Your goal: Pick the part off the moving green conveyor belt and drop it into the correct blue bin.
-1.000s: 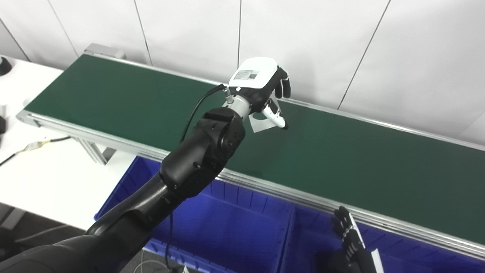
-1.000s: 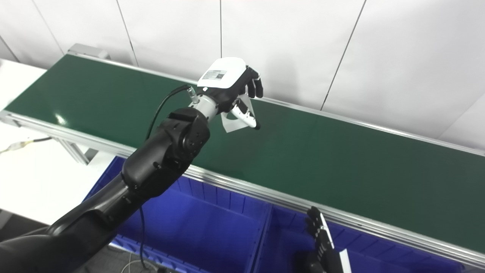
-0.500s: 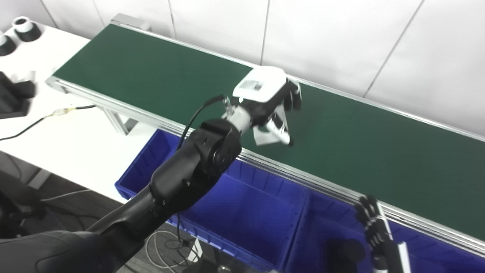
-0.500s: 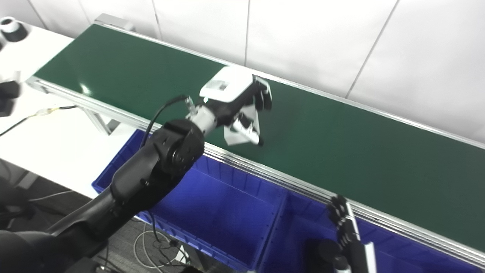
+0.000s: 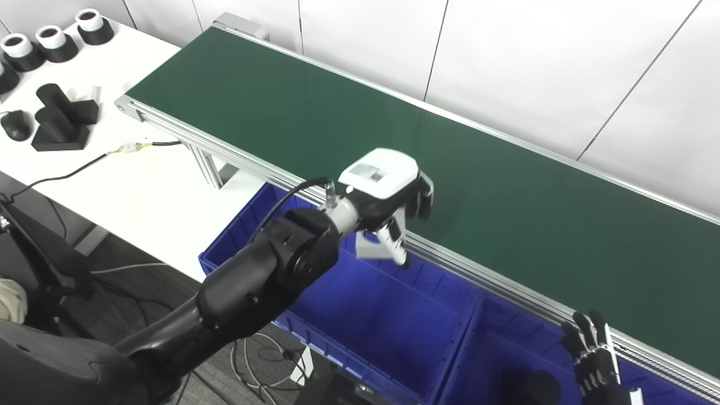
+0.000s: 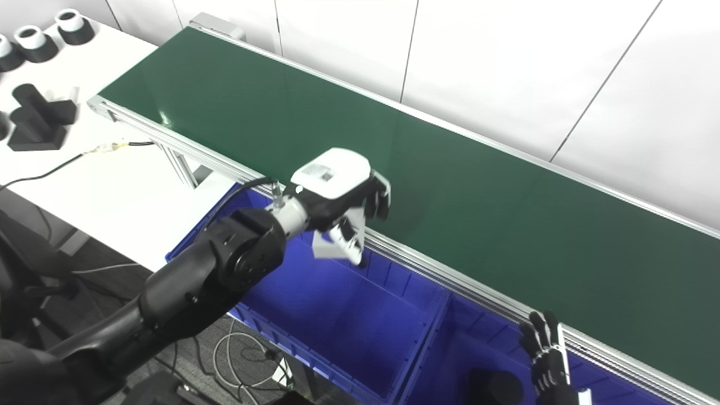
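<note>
Lying at the far left, black parts (image 5: pixel 59 115) and white-topped black cups (image 5: pixel 53 42) rest on the white tabletop (image 5: pixel 129 185), with a cable (image 5: pixel 84 166) trailing across it toward the conveyor's end. Next comes the green conveyor belt (image 5: pixel 349 124), running diagonally from upper left to lower right along the white wall, its surface bare. Below its near rail sits the left blue bin (image 5: pixel 388 320). Over that bin's far wall, just beside the rail, hangs the left hand (image 5: pixel 388 202) — fingers curled down and pinching a small white part (image 5: pixel 368 247) between thumb and fingertips, the part held in the air above the bin's interior, off the belt. Further right is a second blue bin (image 6: pixel 478 360). At the lower right corner the right hand (image 5: pixel 593 360) rises above that bin — fingers straight, slightly apart, holding nothing.
</note>
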Available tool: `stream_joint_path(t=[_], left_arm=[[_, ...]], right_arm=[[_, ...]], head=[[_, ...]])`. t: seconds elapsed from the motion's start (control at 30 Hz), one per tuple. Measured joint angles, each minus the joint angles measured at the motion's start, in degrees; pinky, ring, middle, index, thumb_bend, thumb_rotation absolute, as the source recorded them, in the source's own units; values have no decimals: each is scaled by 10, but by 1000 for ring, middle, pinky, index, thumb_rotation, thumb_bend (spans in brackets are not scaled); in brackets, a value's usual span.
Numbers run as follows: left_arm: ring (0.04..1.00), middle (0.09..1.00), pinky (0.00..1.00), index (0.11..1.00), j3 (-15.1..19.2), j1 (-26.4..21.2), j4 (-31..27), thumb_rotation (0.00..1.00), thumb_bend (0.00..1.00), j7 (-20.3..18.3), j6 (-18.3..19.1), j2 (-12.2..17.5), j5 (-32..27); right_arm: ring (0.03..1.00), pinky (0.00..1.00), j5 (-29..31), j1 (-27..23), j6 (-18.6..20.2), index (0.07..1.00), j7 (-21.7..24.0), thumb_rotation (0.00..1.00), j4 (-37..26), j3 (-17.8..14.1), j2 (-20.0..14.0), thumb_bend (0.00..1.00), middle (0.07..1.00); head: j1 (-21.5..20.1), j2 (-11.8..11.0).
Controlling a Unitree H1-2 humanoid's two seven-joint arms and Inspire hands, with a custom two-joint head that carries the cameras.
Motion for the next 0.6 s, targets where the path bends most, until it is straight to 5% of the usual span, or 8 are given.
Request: stream_joint_path(t=[0.13, 0.3, 0.6], left_arm=[[454, 512, 464, 481, 1, 20, 21, 0, 502, 0, -7, 6, 8], [395, 472, 392, 525, -4, 34, 80, 0, 500, 18, -23, 7, 12], [393, 445, 369, 533, -13, 60, 241, 0, 500, 239, -166, 5, -11]], right_arm=[[906, 890, -1, 0, 0, 993, 7, 980, 0, -2, 1, 922, 945], [909, 894, 1, -1, 0, 992, 10, 986, 2, -4, 6, 931, 944], [908, 899, 2, -1, 0, 983, 10, 980, 2, -5, 13, 929, 943]], head=[[-4, -4], [-11, -3], [-23, -4]])
